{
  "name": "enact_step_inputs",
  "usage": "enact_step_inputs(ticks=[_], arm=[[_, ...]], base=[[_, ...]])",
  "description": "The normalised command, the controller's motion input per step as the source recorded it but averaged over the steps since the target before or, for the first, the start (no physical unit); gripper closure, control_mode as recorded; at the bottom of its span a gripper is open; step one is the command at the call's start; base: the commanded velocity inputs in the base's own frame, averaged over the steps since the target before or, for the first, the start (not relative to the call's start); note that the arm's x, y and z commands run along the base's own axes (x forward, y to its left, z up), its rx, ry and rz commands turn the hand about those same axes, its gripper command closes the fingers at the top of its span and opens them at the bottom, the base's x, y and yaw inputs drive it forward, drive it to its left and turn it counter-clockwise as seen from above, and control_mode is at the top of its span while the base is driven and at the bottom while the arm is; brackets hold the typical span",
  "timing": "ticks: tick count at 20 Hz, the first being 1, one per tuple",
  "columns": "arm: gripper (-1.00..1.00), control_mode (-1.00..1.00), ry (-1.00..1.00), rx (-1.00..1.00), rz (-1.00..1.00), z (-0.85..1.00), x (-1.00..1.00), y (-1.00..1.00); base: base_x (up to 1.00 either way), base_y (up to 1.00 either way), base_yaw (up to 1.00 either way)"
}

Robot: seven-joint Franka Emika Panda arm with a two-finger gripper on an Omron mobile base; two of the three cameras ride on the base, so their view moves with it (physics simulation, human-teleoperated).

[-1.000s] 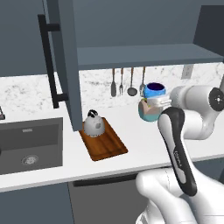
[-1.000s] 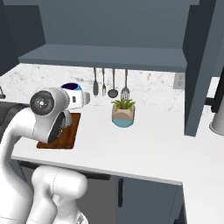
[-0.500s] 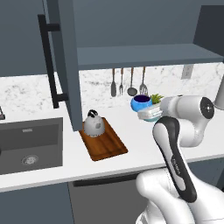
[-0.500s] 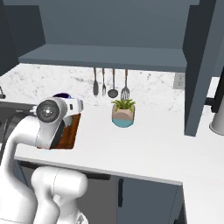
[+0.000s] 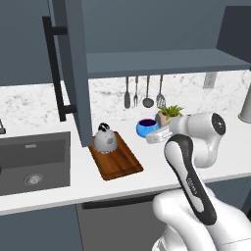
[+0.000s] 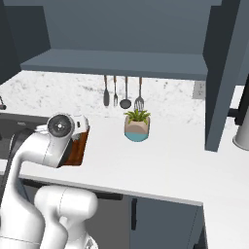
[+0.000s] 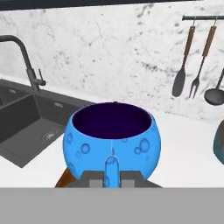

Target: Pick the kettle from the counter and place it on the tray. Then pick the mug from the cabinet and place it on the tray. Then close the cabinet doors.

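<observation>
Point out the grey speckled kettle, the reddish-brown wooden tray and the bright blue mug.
Grey speckled kettle (image 5: 105, 140), left base view, on its domed body.
Reddish-brown wooden tray (image 5: 122, 163), left base view, on its bare front part.
Bright blue mug (image 7: 113, 142), hand view, on its outer wall.

I count: one kettle (image 5: 104, 138), one tray (image 5: 116, 159), one mug (image 7: 112, 142), one potted plant (image 6: 136, 125), four hanging utensils (image 6: 122, 92), one sink (image 5: 32, 162), one faucet (image 7: 27, 61).

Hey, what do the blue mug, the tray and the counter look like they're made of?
The mug, in the closed gripper: likely glazed ceramic, with glossy bright blue and bubble-like spots. The tray: apparently wood, reddish-brown with grain lines and a matte look. The counter: marble or a marble-look stone, white with grey veining, smooth.
</observation>
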Motion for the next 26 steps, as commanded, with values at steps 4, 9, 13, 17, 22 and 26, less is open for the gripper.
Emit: enact_step_inputs(ticks=[4,9,13,17,22,26], arm=[[1.0,-1.0,0.05,0.0,0.22,-0.43,0.02,0.1],[1.0,-1.0,-0.02,0.0,0.23,-0.49,-0.02,0.05],[1.0,-1.0,0.0,-0.01,0.09,-0.49,0.0,0.1],[1.0,-1.0,0.07,0.0,0.0,-0.39,0.19,0.12],[1.0,-1.0,0.09,0.0,0.0,-0.28,0.25,0.15],[1.0,-1.0,0.1,0.0,0.02,-0.32,0.16,0.1]], base=[[0.0,0.0,0.0],[0.0,0.0,0.0],[0.0,0.0,0.0],[0.0,0.0,0.0],[0.0,0.0,0.0],[0.0,0.0,0.0]])
